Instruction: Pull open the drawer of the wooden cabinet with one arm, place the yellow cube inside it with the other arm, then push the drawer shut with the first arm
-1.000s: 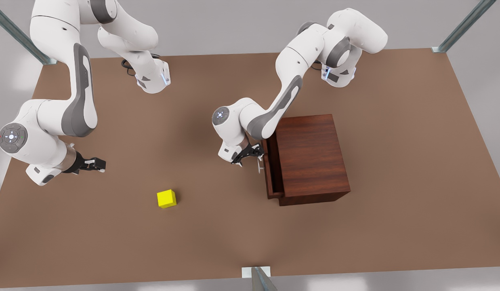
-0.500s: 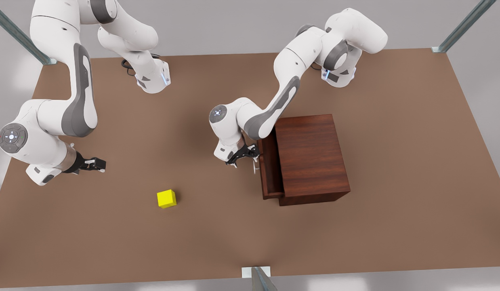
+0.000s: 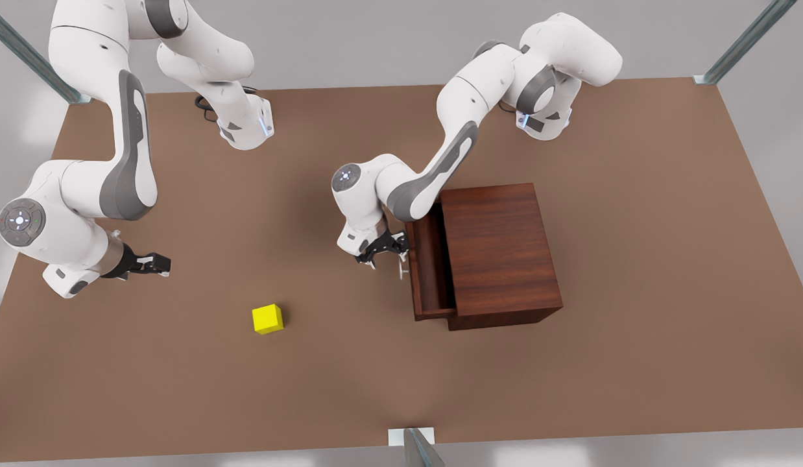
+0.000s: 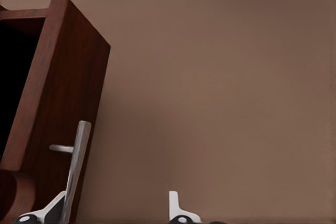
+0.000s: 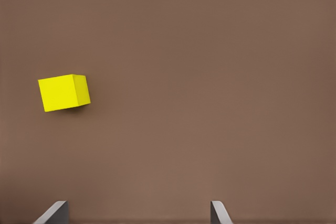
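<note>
Front view: hooking drawer handle with left claw, fingers apart, for pulling; keeping right claw open, waiting near cube.

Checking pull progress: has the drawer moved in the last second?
Yes. The drawer has slid further out of the wooden cabinet, toward the front view's left, pulled by the left claw at its handle.
</note>
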